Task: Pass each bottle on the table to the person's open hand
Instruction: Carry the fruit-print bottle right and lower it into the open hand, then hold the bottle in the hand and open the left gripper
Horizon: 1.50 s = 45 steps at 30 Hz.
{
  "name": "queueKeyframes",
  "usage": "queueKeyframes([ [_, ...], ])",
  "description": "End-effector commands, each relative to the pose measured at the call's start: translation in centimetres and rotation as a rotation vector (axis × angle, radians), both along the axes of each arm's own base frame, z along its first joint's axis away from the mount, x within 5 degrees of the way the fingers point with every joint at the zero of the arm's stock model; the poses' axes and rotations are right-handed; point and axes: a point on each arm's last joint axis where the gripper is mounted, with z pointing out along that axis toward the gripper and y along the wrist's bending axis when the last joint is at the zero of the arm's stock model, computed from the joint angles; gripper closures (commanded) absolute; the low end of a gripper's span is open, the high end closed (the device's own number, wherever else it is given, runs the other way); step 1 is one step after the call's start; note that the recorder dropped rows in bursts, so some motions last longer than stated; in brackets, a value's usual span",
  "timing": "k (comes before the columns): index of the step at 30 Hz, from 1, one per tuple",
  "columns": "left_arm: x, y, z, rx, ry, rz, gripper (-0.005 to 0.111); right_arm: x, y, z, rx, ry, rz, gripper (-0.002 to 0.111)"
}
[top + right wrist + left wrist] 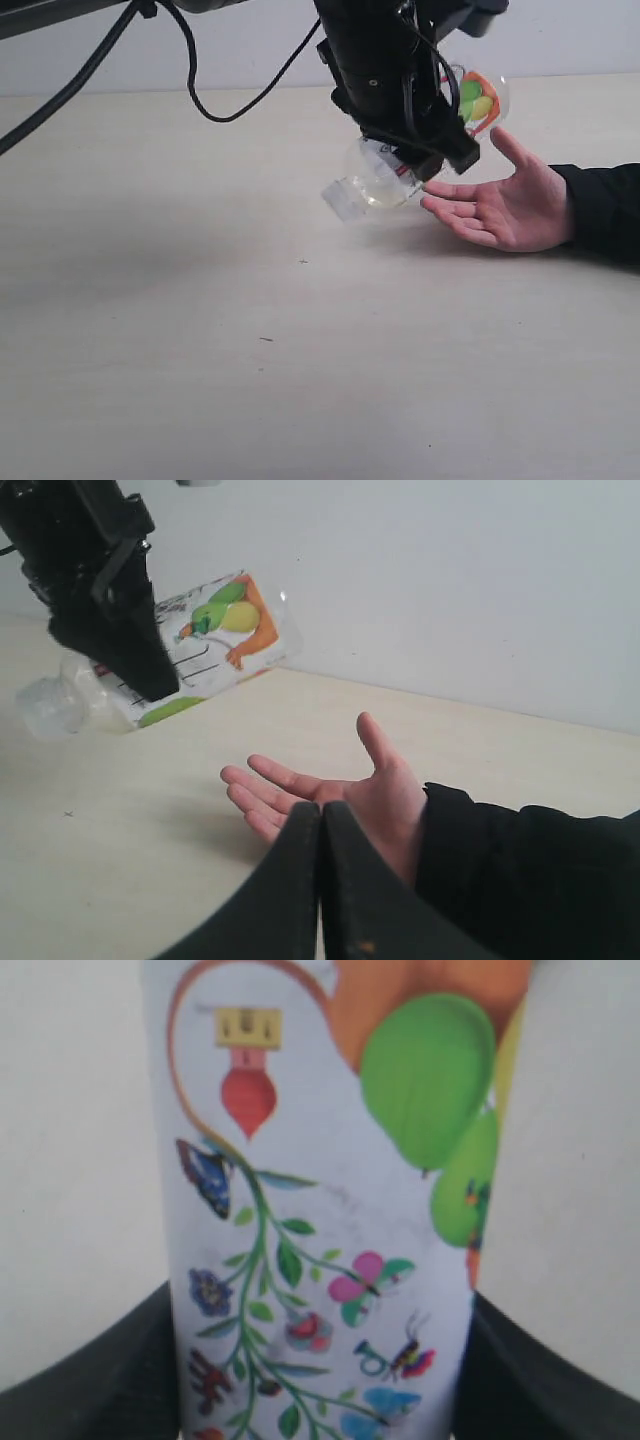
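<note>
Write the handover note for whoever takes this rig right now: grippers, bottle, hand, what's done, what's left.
Left gripper: shut on the bottle, which is held tilted above the table, cap end lowest.
Right gripper: shut, empty, pointing toward the hand.
Hand: open, palm up, next to the bottle.
Done: bottle is off the table and at the hand, but not in the palm.
Left: lower it into the palm and release. No other bottle is in view, so I cannot tell how many remain.
</note>
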Motion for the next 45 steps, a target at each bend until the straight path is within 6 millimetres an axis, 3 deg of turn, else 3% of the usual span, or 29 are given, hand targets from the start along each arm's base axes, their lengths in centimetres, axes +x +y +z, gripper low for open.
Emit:
queueKeyframes([
  [1, 1.0, -0.8, 1.0, -0.218, -0.017, 0.228, 0.107, 0.0, 0.0, 0.0, 0.001, -0.007, -0.005, 0.108],
  [6, 1.1, -2.9, 1.1, -0.477, 0.057, 0.298, 0.105, 0.0, 0.0, 0.0, -0.001, -0.008, -0.004, 0.108],
  [11, 1.3, -4.3, 0.0, -0.622, 0.169, 0.356, 0.104, 0.0, 0.0, 0.0, 0.001, -0.007, -0.004, 0.108],
  [16, 1.0, -5.7, -1.6, -0.672, 0.236, 0.385, 0.104, 0.0, 0.0, 0.0, 0.001, -0.007, -0.004, 0.108],
  [24, 0.8, -7.6, -3.8, -0.830, 0.283, 0.576, 0.104, 0.0, 0.0, 0.0, -0.001, -0.008, -0.004, 0.108],
  [35, 0.7, -7.0, -7.7, -0.922, 0.309, 0.751, 0.104, 0.0, 0.0, 0.0, -0.001, -0.008, -0.004, 0.108],
  [41, 0.7, -6.9, -8.2, -0.971, 0.290, 0.791, 0.104, 0.0, 0.0, 0.0, 0.001, -0.007, -0.004, 0.108],
  [45, 0.4, -7.2, -9.7, -0.934, 0.321, 0.804, 0.104, 0.0, 0.0, 0.0, 0.001, -0.007, -0.004, 0.108],
])
